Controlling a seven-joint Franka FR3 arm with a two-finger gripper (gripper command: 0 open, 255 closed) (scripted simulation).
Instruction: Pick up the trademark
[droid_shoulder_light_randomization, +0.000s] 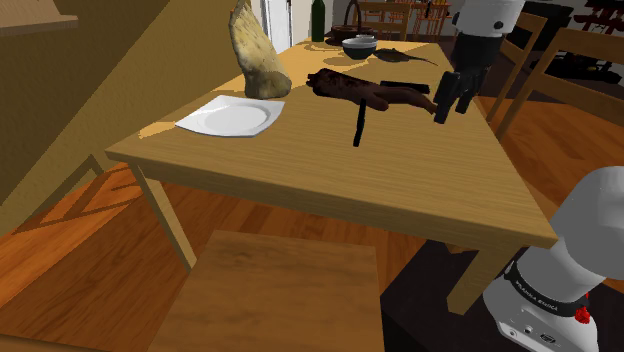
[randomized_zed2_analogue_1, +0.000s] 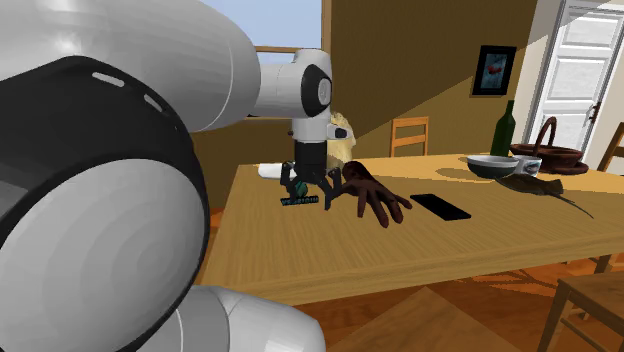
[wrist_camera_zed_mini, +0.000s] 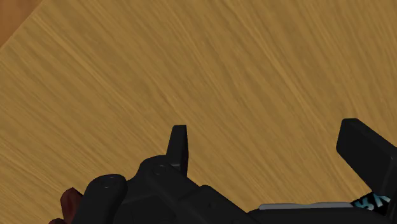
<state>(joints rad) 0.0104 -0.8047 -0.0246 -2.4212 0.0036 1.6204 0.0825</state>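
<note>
Bare tabletop (wrist_camera_zed_mini: 191, 63) surrounds the gripper (wrist_camera_zed_mini: 264, 130), a brown hand model (randomized_zed2_analogue_1: 370, 195) close beside.

Legible txt on the robot's base.

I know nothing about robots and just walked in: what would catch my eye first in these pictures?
A dark brown hand-shaped thing lies on the wooden table, and the black gripper hangs open close beside it. At the shoulder view's left, a white plate lies in front of a tall tan lump. The white arm bulks large at the second exterior view's left.
</note>
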